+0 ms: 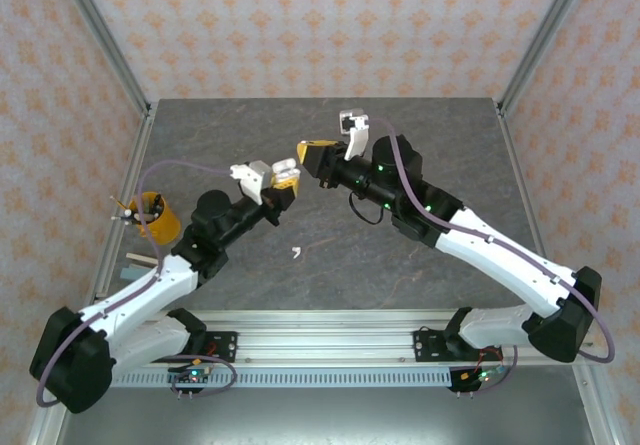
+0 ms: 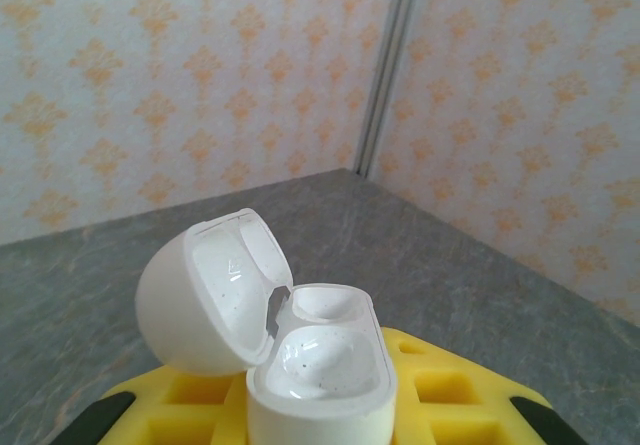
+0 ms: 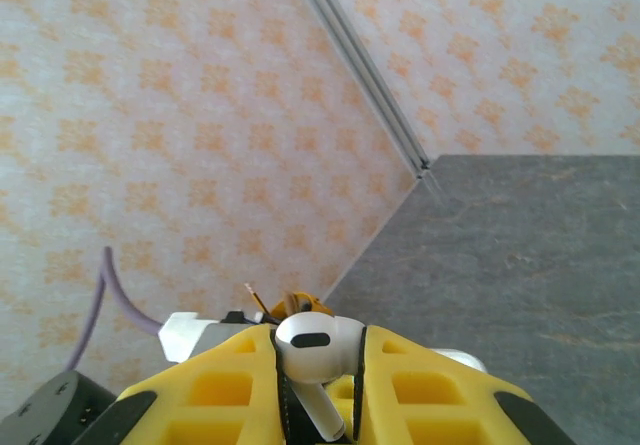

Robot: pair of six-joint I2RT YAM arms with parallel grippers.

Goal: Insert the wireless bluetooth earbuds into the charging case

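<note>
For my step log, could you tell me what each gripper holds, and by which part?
Left gripper holds the open white charging case by its base, lid free; right gripper pinches a white earbud by its head, stem free between the fingers.

Yellow cup (image 1: 155,215) at table (image 1: 220,135) left edge.

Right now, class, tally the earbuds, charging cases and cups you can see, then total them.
White earbuds: 2, the held earbud and a loose earbud, tiny, probably one
Charging case: 1
Yellow cup: 1
Total: 4
</note>
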